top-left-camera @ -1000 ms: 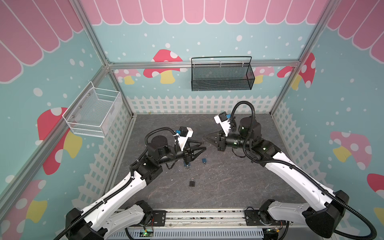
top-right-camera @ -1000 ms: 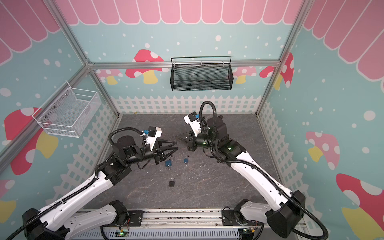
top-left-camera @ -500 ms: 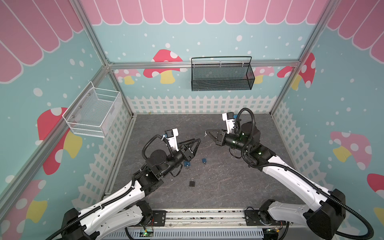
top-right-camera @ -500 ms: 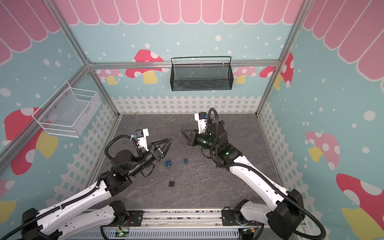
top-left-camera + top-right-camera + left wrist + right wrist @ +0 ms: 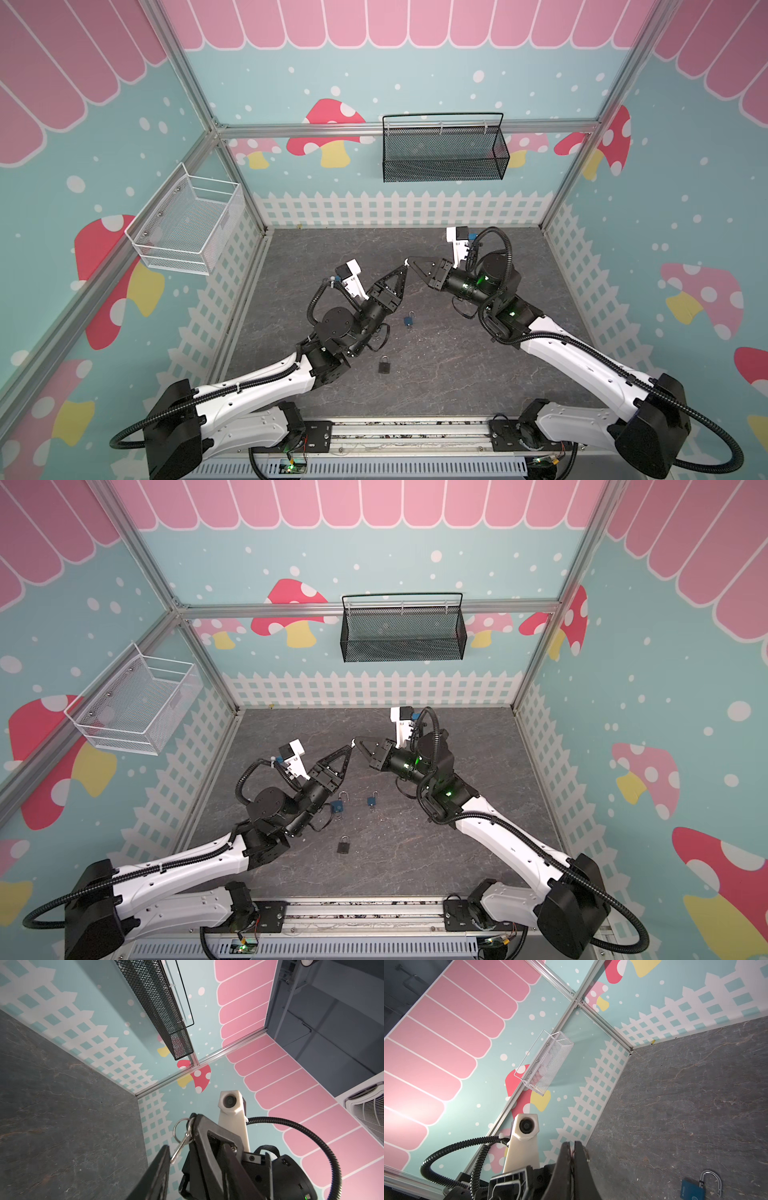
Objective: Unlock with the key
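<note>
Above the table (image 5: pixel 457 374), the right claw (image 5: pixel 409 262) is pinched closed on the ring end of the key (image 5: pixel 180 1148). The key's blade slants out from it, and its tip touches one finger (image 5: pixel 160 1167) of the left claw (image 5: pixel 404 272). The left claw is partly open, not gripping. A blue padlock (image 5: pixel 372 801), a second blue padlock (image 5: pixel 337 806) just beside the left wrist, and a dark padlock (image 5: pixel 343 846) lie on the table below the two claws, well apart from them.

both top views overlook the floor (image 5: pixel 457 374); wrist views face each other
</note>
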You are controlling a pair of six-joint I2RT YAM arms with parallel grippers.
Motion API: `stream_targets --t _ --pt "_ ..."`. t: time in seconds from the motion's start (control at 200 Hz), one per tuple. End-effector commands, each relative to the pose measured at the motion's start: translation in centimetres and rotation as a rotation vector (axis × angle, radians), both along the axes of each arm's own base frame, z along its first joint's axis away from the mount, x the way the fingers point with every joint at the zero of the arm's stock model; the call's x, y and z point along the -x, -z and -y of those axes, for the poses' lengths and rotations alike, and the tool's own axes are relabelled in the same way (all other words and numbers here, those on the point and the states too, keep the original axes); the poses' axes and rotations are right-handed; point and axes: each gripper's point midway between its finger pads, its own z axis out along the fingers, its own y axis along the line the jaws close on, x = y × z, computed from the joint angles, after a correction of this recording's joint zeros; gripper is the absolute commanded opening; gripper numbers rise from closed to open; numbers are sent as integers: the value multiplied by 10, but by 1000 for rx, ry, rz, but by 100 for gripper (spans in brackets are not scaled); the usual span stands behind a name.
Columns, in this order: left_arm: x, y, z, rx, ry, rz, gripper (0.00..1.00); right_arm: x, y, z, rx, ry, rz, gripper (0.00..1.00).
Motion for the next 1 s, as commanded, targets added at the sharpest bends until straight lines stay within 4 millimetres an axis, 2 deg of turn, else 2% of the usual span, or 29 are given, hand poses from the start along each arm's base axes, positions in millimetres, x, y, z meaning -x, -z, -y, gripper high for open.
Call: stream_targets --t 0.0,0.14,0.375,0.475,0.996 --pt "2 -26 -1 106 6 44 28 4 -11 3 -60 8 -4 0" --pt "1 -21 3 107 11 32 26 4 -11 7 -68 24 -5 0" --pt "0 -19 -5 98 -29 36 24 8 -10 8 -76 16 -9 0" --pt "-2 -17 -6 89 -41 29 18 8 -9 6 -76 9 -10 0" --pt "-4 -15 -7 63 -64 49 5 8 -8 5 -66 4 -3 0"
